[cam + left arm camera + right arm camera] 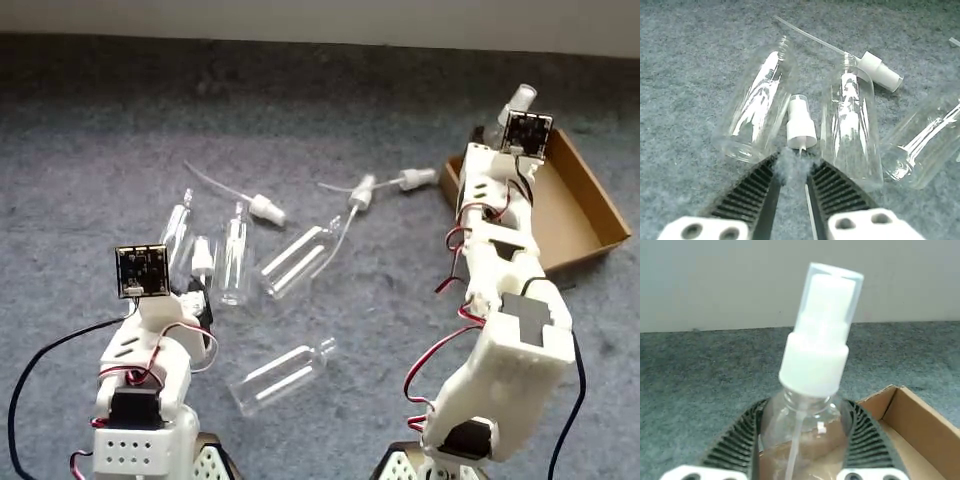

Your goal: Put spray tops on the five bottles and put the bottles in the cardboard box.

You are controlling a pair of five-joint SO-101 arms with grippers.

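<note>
A grey, carpet-like covering (330, 110) spreads over the whole counter, left to right. Along the far edge stands a pale, plain wall (300, 18).

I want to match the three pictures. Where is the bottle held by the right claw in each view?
High view: the capped bottle pokes up by the cardboard box's far corner.
Right wrist view: the capped bottle is in the middle, inside the right claw.
Left wrist view: this looks elsewhere, at bare bottles lying on the carpet.
Shared landmark: the cardboard box.
</note>
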